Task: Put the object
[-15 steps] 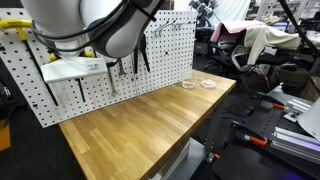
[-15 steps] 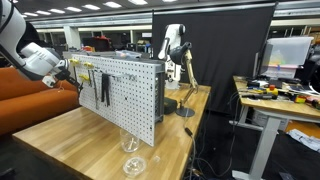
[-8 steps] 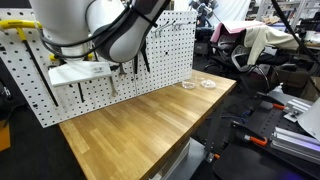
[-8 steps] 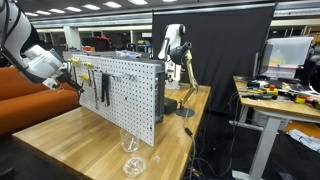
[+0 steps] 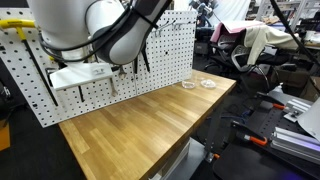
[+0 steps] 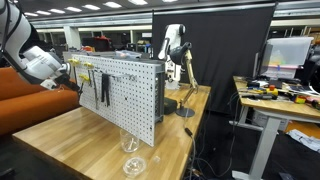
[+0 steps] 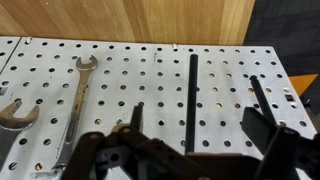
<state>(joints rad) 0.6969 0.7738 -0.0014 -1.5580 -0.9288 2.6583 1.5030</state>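
My gripper point(image 7: 198, 125) faces the white pegboard point(image 7: 110, 70) with its jaws wide apart. A long black tool point(image 7: 191, 100) hangs upright on the board between the two fingers point(image 7: 137, 115), and neither finger touches it. In an exterior view the gripper point(image 6: 66, 70) sits against the far left end of the pegboard point(image 6: 125, 95). In an exterior view the arm's bulky white body point(image 5: 85, 30) hides the gripper's tips and most of that end of the board.
Two silver wrenches point(image 7: 78, 95) hang left of the black tool. The pegboard stands on a wooden table point(image 5: 140, 125). Clear glass pieces point(image 5: 196, 85) lie at its far corner. A desk lamp point(image 6: 185, 75) stands behind the board.
The jaws have opened from nearly shut to wide apart, letting go of the black tool on the board. The wrist has shifted only slightly.
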